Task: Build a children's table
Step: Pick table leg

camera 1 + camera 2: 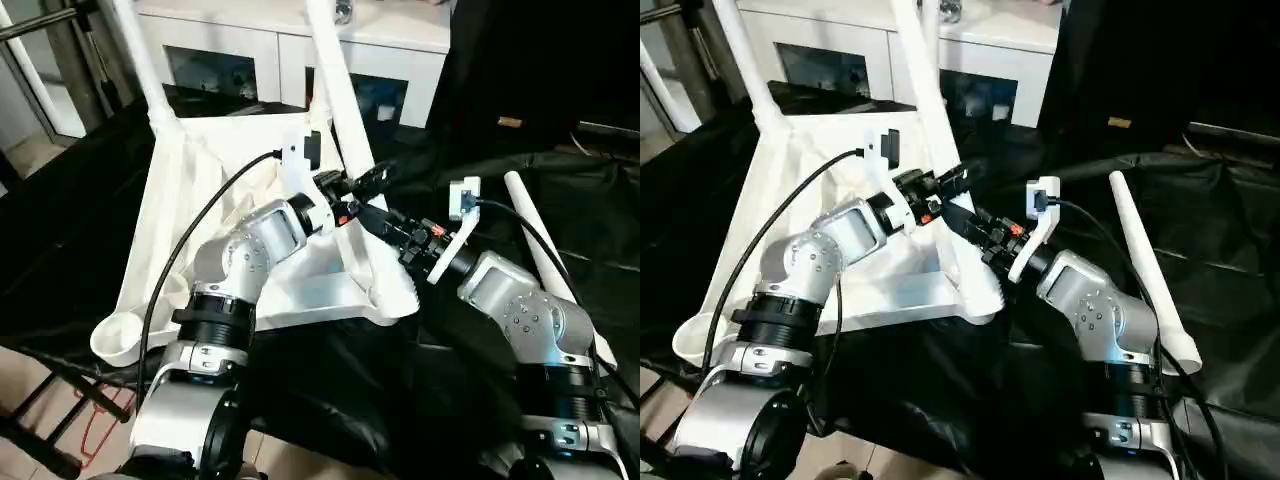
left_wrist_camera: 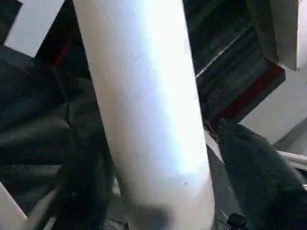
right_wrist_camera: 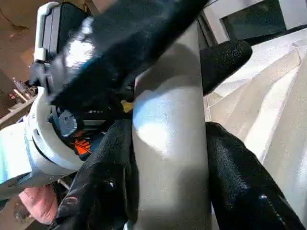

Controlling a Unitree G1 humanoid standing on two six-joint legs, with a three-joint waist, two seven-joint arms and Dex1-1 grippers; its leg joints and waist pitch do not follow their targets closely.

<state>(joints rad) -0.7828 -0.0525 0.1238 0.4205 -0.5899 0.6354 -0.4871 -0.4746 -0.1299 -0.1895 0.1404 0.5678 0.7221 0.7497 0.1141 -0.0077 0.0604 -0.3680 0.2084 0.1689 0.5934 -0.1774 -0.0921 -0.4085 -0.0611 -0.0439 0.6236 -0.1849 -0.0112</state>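
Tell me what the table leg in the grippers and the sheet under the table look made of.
Table leg: likely white plastic, smooth with a soft sheen, judging by its even, seamless tube shape. Sheet: apparently thin black plastic film or glossy cloth; it wrinkles and catches light.

Two black fingers (image 3: 235,182) clasp the white leg (image 3: 170,143).

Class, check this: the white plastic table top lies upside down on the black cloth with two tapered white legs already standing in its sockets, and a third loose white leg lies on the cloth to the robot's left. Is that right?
One detail is wrong. The loose tapered white leg lies on the black cloth to the robot's right, not its left, as the left eye view shows. The upturned white plastic table top and the two standing legs, one at the far corner and one nearer the grippers, are as stated.
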